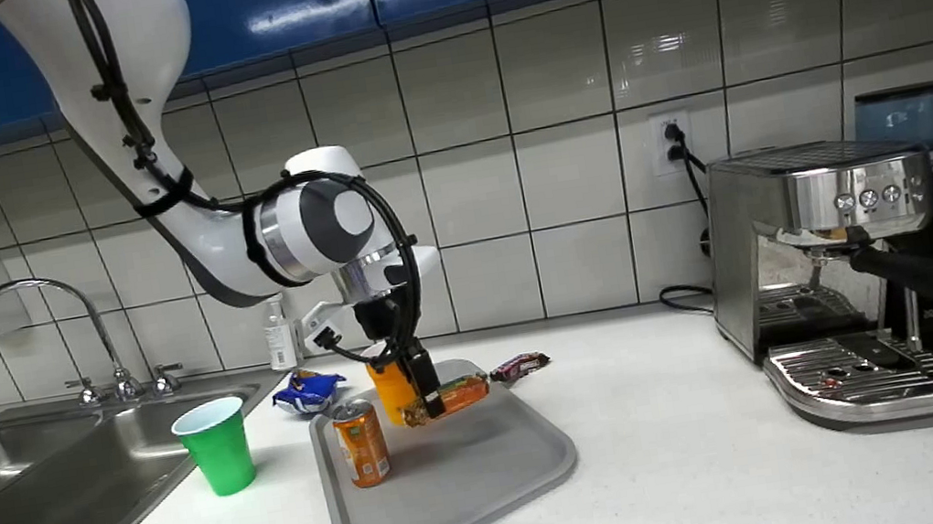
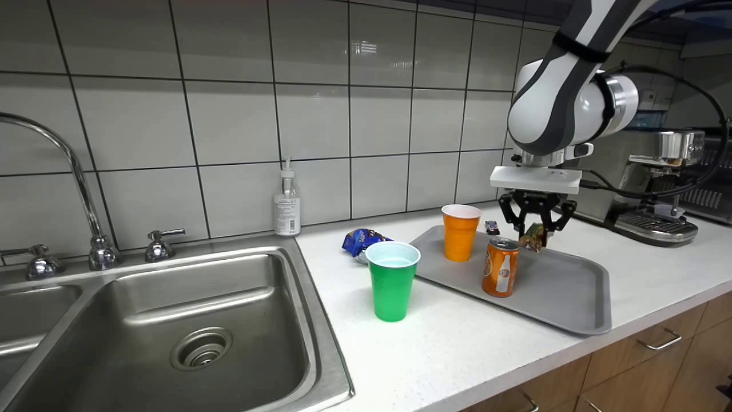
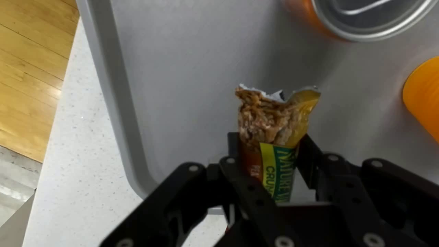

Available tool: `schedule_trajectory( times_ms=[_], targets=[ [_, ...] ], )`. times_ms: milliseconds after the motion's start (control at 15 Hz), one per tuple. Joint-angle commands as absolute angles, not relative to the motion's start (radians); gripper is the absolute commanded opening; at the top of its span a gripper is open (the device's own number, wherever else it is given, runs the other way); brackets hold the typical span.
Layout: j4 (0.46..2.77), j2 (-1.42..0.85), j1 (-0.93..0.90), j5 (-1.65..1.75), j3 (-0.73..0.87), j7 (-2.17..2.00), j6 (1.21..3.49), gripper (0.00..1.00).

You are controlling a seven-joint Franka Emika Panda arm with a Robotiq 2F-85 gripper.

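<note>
Orange-wrapped, the bar [image 3: 274,145] sits pinched in our gripper [image 2: 535,232] as we hold it roughly level over the tray [image 1: 482,491]. On that tray we see the can [image 2: 499,269] and the orange cup [image 2: 459,237], both upright and near the bar; the green cup [image 1: 219,451] stands apart on the counter [image 1: 662,455].

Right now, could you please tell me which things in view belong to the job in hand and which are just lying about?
Apparently part of the job:
snack bar, held in the gripper
gray tray, beneath it

Apparently just lying about:
orange can and orange cup, on the tray
green cup, blue packet and dark-wrapped bar, off the tray
pump bottle, coffee machine
</note>
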State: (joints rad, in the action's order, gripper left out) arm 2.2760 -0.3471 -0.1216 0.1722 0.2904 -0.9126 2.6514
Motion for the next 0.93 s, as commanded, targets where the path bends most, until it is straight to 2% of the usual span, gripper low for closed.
schedule_trajectory(
  times_ms=[0, 667, 733, 800, 867],
  targets=[
    [2.281, -0.345, -0.107, 0.174, 0.255, -0.891, 2.606, 0.17],
    [2.276, -0.386, -0.098, 0.172, 0.249, -0.879, 2.548, 0.17],
    [2.274, -0.388, -0.099, 0.173, 0.25, -0.878, 2.544, 0.2],
    [2.273, -0.389, -0.1, 0.176, 0.252, -0.879, 2.541, 0.67],
    [2.272, -0.388, -0.102, 0.179, 0.255, -0.88, 2.539, 0.69]
  ],
)
